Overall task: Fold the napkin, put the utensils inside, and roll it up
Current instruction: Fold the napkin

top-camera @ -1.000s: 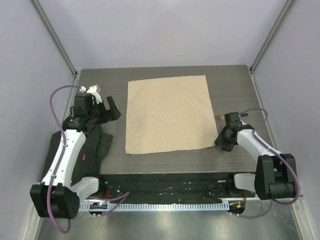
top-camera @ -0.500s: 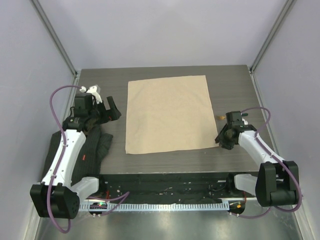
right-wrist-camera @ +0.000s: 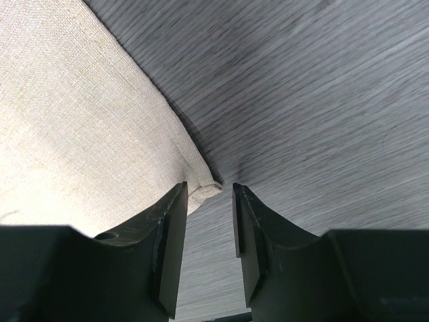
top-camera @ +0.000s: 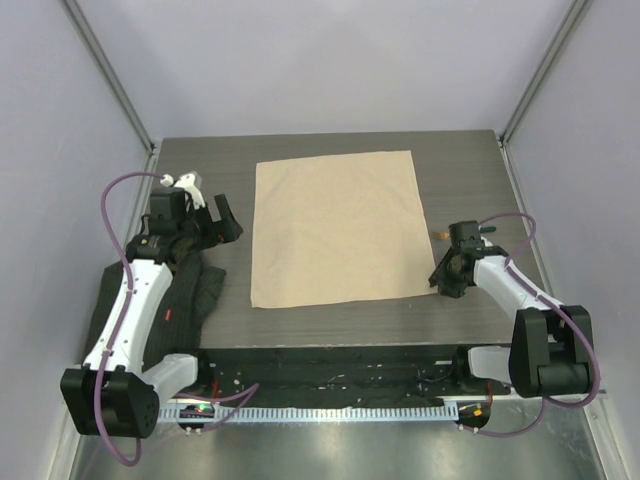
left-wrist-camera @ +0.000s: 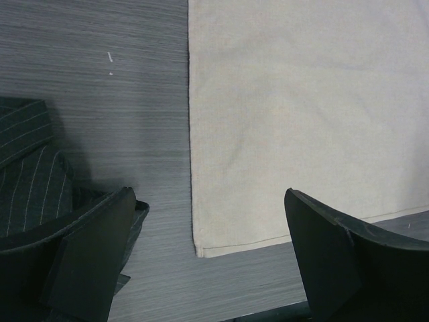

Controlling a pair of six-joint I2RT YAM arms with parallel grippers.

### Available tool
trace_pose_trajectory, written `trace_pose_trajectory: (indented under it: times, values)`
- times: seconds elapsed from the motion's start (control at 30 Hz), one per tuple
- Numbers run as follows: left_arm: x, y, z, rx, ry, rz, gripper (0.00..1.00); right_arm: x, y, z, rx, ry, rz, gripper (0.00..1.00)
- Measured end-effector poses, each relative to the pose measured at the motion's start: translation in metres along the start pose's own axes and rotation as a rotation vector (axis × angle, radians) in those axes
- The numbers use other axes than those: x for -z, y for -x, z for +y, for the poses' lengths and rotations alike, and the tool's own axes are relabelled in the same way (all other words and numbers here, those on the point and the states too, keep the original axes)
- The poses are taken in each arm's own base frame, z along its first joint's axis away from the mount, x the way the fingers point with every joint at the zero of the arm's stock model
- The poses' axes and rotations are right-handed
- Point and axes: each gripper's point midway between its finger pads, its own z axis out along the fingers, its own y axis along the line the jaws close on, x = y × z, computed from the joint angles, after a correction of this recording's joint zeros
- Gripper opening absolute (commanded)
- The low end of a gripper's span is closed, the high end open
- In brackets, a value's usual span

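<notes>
The beige napkin [top-camera: 335,227] lies flat and unfolded in the middle of the dark table. My left gripper [top-camera: 226,220] is open above the table just left of the napkin; its view shows the napkin's near left corner [left-wrist-camera: 201,248] between the wide-apart jaws. My right gripper [top-camera: 447,280] is low at the napkin's near right corner [right-wrist-camera: 204,190], jaws a little apart, the corner's tip lying in the gap between them, not pinched. A small tan tip [top-camera: 438,234] and a dark green end show by the right wrist; the utensils are otherwise hidden.
A dark grey-black ribbed cloth [top-camera: 195,295] lies under the left arm at the near left, also in the left wrist view [left-wrist-camera: 30,174]. Grey walls enclose the table. A black rail [top-camera: 330,365] runs along the near edge.
The right gripper shifted slightly at the napkin's near right corner. The left arm and the napkin have not moved.
</notes>
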Motion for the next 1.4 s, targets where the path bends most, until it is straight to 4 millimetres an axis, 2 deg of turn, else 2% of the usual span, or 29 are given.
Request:
trace_pose_trajectory:
  times: [0.27, 0.33, 0.43, 0.7, 0.83, 1.03, 1.13, 1.3, 1.33, 1.4]
  values:
    - [0.000, 0.000, 0.000, 0.000, 0.000, -0.001, 1.00, -0.008, 0.000, 0.000, 0.009, -0.010, 0.007, 0.33]
    - [0.000, 0.000, 0.000, 0.000, 0.000, -0.001, 1.00, -0.008, 0.000, 0.000, 0.013, -0.008, 0.006, 0.17]
    - [0.000, 0.000, 0.000, 0.000, 0.000, -0.001, 1.00, -0.009, 0.000, 0.000, 0.024, -0.004, 0.006, 0.01]
    - [0.000, -0.001, 0.000, 0.000, -0.001, 0.001, 1.00, -0.002, 0.003, 0.012, 0.045, 0.028, 0.018, 0.01]
    - [0.000, -0.002, -0.002, -0.001, -0.015, 0.007, 0.99, 0.011, 0.014, 0.043, 0.092, 0.091, -0.004, 0.01]
    - [-0.002, -0.006, -0.003, -0.002, -0.029, 0.014, 0.97, 0.026, 0.021, 0.115, 0.202, 0.199, -0.038, 0.01]
    - [-0.003, -0.006, -0.004, -0.002, -0.035, 0.014, 0.96, 0.019, 0.014, 0.148, 0.254, 0.235, -0.026, 0.01]
    - [-0.008, -0.010, -0.016, -0.015, -0.059, 0.029, 0.95, -0.004, -0.007, 0.188, 0.324, 0.255, 0.023, 0.01]
    - [-0.010, -0.012, -0.021, -0.016, -0.068, 0.036, 0.95, -0.009, -0.012, 0.195, 0.338, 0.259, 0.037, 0.04]
    - [-0.014, -0.019, -0.032, -0.030, -0.086, 0.055, 0.95, -0.016, -0.020, 0.207, 0.353, 0.274, 0.060, 0.24]
